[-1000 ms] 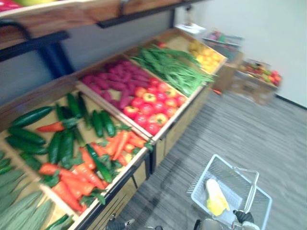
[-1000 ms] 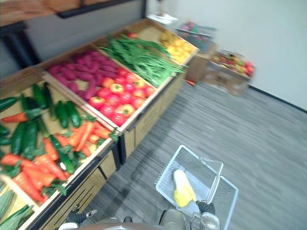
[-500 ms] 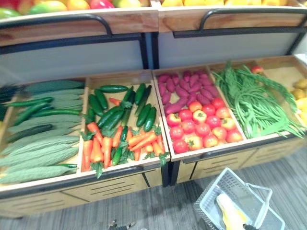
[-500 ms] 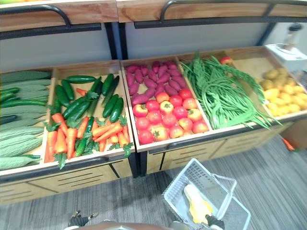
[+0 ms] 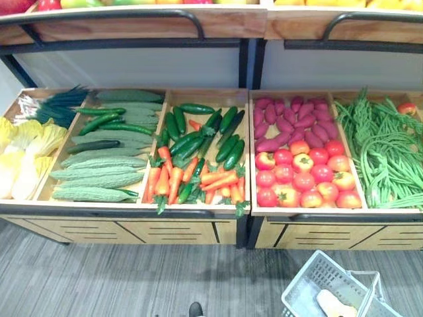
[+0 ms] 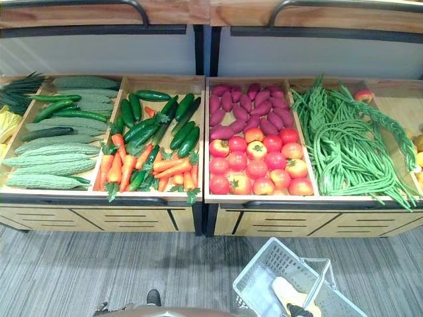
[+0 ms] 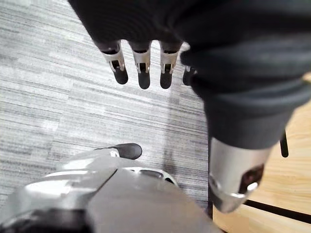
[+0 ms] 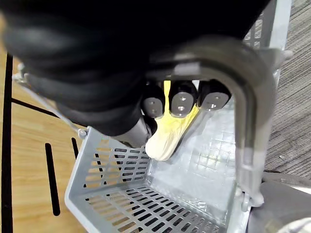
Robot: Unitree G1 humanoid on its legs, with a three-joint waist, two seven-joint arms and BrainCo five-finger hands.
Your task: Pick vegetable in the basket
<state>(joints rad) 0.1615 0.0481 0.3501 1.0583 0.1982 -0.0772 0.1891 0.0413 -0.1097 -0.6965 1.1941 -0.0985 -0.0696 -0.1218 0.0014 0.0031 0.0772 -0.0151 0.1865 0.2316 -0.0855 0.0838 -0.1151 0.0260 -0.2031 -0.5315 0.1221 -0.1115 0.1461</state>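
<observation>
Left hand (image 7: 142, 65) is hanging over the floor (image 7: 48, 102), fingers straight, holding nothing. Right hand (image 8: 182, 99) is curling its fingers round the handle (image 8: 245, 111) of the grey basket (image 6: 256, 277), sitting at 5 o'clock below the display stand (image 6: 99, 218). A pale yellow vegetable (image 8: 167, 138) is lying inside the basket, partly hidden behind those fingers, its kind hard to make out.

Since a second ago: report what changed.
Only the camera swung round to face the stand squarely; nothing on it moved. The right hand stays shut on the basket by its handle, the yellow vegetable still inside. The left hand hangs open above the floor.
</observation>
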